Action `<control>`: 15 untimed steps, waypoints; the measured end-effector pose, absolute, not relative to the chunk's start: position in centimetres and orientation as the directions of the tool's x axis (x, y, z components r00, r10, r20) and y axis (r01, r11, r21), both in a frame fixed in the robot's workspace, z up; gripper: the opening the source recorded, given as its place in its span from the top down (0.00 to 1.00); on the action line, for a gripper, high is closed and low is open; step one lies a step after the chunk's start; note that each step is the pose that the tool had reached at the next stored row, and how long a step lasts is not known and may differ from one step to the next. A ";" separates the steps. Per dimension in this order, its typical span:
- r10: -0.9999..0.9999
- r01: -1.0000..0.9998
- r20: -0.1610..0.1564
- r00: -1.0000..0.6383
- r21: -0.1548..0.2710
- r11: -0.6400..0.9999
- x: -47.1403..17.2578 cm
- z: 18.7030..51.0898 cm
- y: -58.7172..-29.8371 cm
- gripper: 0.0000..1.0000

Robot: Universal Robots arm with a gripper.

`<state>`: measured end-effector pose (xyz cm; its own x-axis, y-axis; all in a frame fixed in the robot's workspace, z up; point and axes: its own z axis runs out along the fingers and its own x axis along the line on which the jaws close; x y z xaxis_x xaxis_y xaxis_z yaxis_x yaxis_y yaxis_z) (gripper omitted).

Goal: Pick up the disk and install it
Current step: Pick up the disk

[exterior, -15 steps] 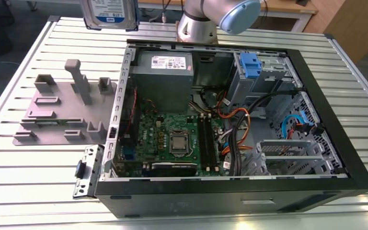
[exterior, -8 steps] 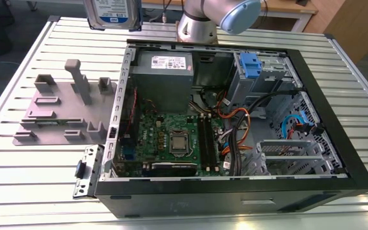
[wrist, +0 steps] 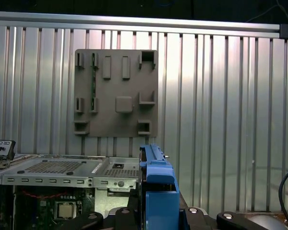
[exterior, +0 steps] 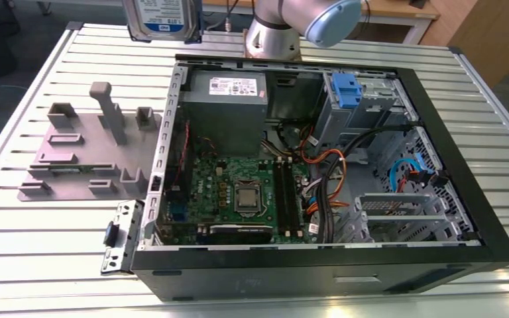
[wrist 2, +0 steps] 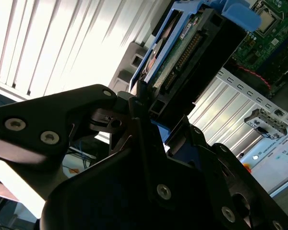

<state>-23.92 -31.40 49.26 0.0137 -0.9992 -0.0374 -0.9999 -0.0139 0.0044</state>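
Disk [exterior: 160,20]: you have it in the air, lifted clear of the slatted metal table [exterior: 24,232]. In the exterior view it hangs upright at the far edge of the scene, toward the exterior view's left. Its white-and-blue label faces the camera, and its top is cut off by the picture's edge.

Your gripper [wrist 2: 151,108] is black, and its fingers are pressed against one end of the disk [wrist 2: 180,52], pinching it. In the second wrist view you see the disk's silver body inside its blue plastic frame, with the connector edge turned to the camera. In the first wrist view the blue frame [wrist: 156,182] rises edge-on between the dark gripper parts.

Your arm [exterior: 281,26] stands at the far side of the table, just behind the open computer case [exterior: 325,265]. The case lies on its side, well apart from the disk. Inside it you can see the green motherboard [exterior: 228,179] and, in the far right corner, a blue bracket [exterior: 346,89].

A grey stand [exterior: 77,165] with upright posts sits on the table just beside the case, on the exterior view's left. In the first wrist view the grey stand [wrist: 116,91] lies beyond the disk.
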 end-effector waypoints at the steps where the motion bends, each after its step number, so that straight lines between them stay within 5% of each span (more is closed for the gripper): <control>1: -0.999 -1.000 -0.037 0.014 0.004 -0.014 -23.8 49.3 -31.4 0.64; 15: -0.999 -1.000 -0.037 0.014 0.004 -0.014 -22.6 49.3 -31.4 0.64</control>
<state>-22.61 -31.40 49.25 0.0137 -0.9992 -0.0374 -0.9999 -0.0139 0.0044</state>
